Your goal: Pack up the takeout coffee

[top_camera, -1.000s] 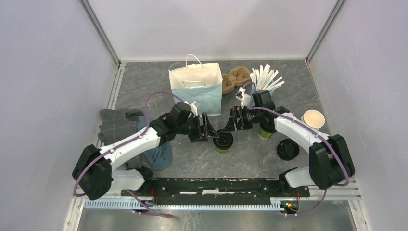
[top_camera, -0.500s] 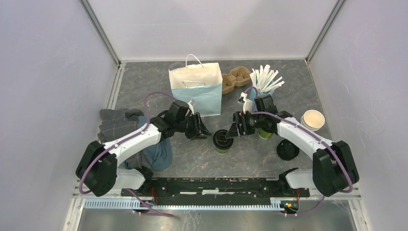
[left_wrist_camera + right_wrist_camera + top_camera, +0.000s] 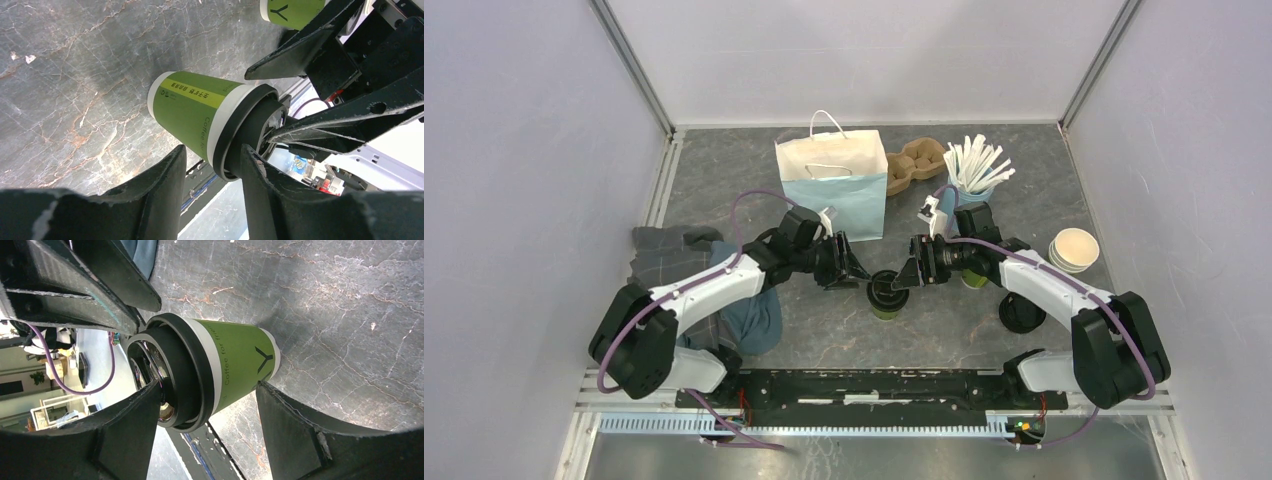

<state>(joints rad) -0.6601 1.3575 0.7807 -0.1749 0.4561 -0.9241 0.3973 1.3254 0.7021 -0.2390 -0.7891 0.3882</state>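
From above, the takeout coffee point(image 3: 887, 293) stands upright at mid-table with its black lid on; the left gripper point(image 3: 862, 278) and the right gripper point(image 3: 904, 279) flank it from either side, both parted and neither clamped on it; the blue bag point(image 3: 832, 190) stands open behind the left gripper, a gap of table between it and the cup; bare tabletop point(image 3: 844, 335) lies in front of the cup toward the arm bases; a heap of cloth point(image 3: 662, 262) lies at the left edge, a loose black lid point(image 3: 1021, 312) sits at right, and a second green cup point(image 3: 973, 276) is half hidden under the right arm.

Left wrist camera: the left fingers point(image 3: 165, 195) stand narrowly apart with the lid's rim showing in the gap; whether they touch it cannot be told; one right finger's tip lies at the lid's top, the other beside the cup wall.

Right wrist camera: the right fingers point(image 3: 300, 440) are spread wide, the cup lying across the gap from lid to base; open stone surface spreads beyond it.
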